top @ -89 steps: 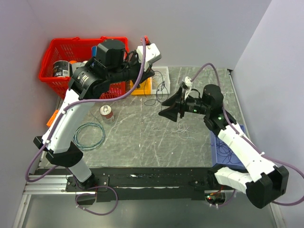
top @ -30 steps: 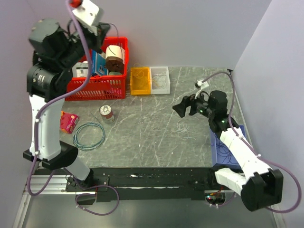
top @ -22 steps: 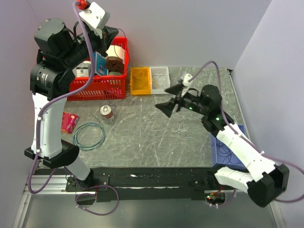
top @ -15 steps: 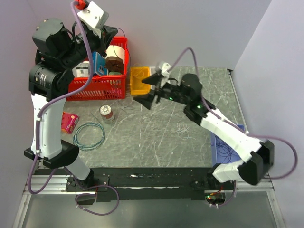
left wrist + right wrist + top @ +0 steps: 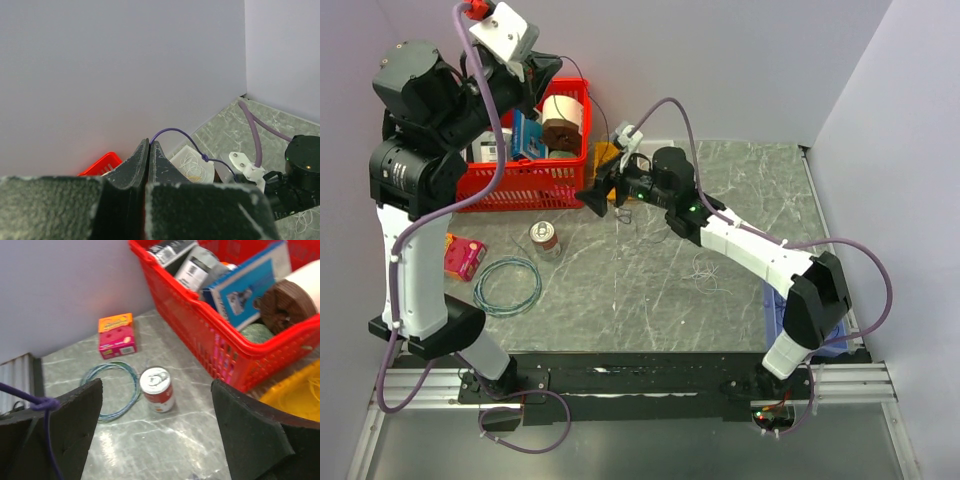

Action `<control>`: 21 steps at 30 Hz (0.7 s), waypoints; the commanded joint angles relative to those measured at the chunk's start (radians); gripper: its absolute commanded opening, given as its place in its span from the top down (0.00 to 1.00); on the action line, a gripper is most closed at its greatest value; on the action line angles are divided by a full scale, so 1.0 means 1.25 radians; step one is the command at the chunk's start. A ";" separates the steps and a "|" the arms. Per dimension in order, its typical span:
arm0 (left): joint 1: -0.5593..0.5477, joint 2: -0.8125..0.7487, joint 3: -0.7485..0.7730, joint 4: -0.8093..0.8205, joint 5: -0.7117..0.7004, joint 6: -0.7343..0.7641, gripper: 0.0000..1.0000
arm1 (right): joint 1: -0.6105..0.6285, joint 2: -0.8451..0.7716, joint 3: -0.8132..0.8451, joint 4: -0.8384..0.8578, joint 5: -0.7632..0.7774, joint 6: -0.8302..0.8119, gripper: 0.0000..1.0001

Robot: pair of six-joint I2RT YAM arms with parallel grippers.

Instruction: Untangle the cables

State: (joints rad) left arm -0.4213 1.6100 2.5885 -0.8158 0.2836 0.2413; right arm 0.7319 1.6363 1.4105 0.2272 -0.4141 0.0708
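Since half a second ago the right arm has stretched further left across the bench [image 5: 650,290], so the right hand [image 5: 601,192] hangs just in front of the red basket [image 5: 520,182] and beside the yellow tray [image 5: 267,396]. Three seconds back it sat over the middle of the slab. The left arm was then folded low over the basket. It now stands reared up, with the left hand [image 5: 542,68] high above the basket's back rim. That left hand has its fingers pressed together, pinching the dark purple cable [image 5: 175,131] at their tips. The cable arcs out and drops toward the right arm. The right hand is spread wide, and the same purple strand lies knotted against one of its fingers [image 5: 65,420]. Yellow-orange wire [image 5: 300,392] lies in the yellow tray, pale coils [image 5: 189,161] sit in the white tray [image 5: 211,171], and a pale cable [image 5: 705,270] lies loose on bare stone near the right forearm. The bench is grey marbled stone with white veins, and a black rail [image 5: 620,375] runs along its near edge. On its left side sit a can [image 5: 544,238], a teal hoop [image 5: 507,286] and a pink box [image 5: 463,255]. Plain lilac-grey walls [image 5: 740,60] close it in, meeting at a corner on the far right.
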 commanded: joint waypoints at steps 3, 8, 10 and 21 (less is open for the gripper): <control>-0.002 -0.023 0.030 0.002 -0.004 -0.003 0.99 | 0.002 0.008 0.022 0.012 0.058 -0.005 0.49; -0.002 -0.030 -0.008 0.008 -0.093 0.020 0.99 | -0.009 -0.050 -0.043 -0.013 0.113 -0.012 1.00; 0.000 -0.040 -0.048 0.019 -0.131 0.034 0.99 | -0.021 -0.093 -0.059 -0.077 0.141 -0.020 1.00; 0.017 -0.067 -0.582 0.034 0.114 0.087 0.24 | -0.236 -0.376 -0.028 -0.443 0.330 0.000 1.00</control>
State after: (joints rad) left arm -0.4004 1.5047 2.0071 -0.7887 0.2855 0.3447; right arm 0.4812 1.2964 1.3071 -0.1383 -0.1375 0.0769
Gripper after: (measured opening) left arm 0.642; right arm 0.008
